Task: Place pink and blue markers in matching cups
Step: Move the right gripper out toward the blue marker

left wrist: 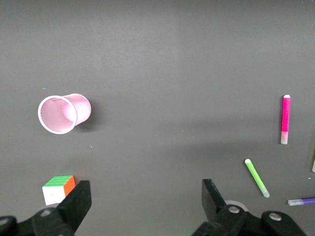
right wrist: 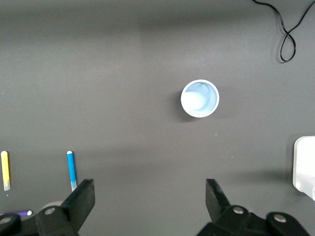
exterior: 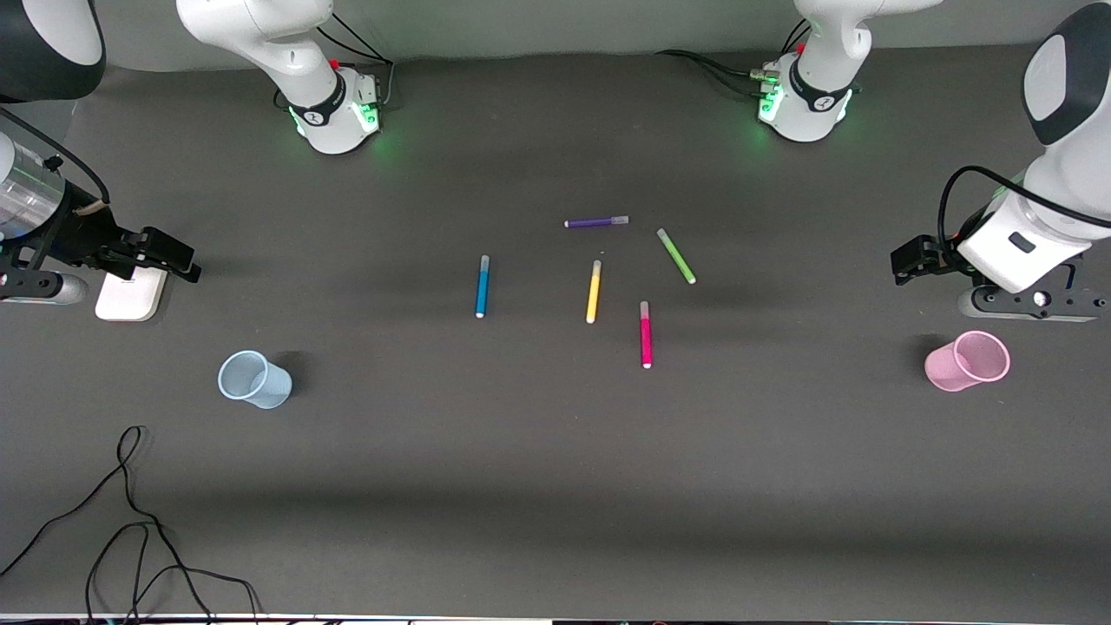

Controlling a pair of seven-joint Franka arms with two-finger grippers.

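Note:
The blue marker [exterior: 482, 286] and the pink marker [exterior: 645, 335] lie flat mid-table among other markers. The pale blue cup [exterior: 254, 379] stands toward the right arm's end, the pale pink cup [exterior: 968, 361] toward the left arm's end. My left gripper [exterior: 907, 260] is open and empty over bare table beside the pink cup [left wrist: 64, 113]; its wrist view also shows the pink marker [left wrist: 285, 119]. My right gripper [exterior: 174, 256] is open and empty over bare table beside the blue cup [right wrist: 200, 99]; its wrist view also shows the blue marker [right wrist: 72, 170].
A purple marker [exterior: 597, 222], a green marker [exterior: 676, 256] and a yellow marker [exterior: 594, 292] lie near the two task markers. A white block [exterior: 130, 295] lies under the right arm. A colour cube [left wrist: 59, 189] sits by the left gripper. A black cable [exterior: 130, 521] loops near the front edge.

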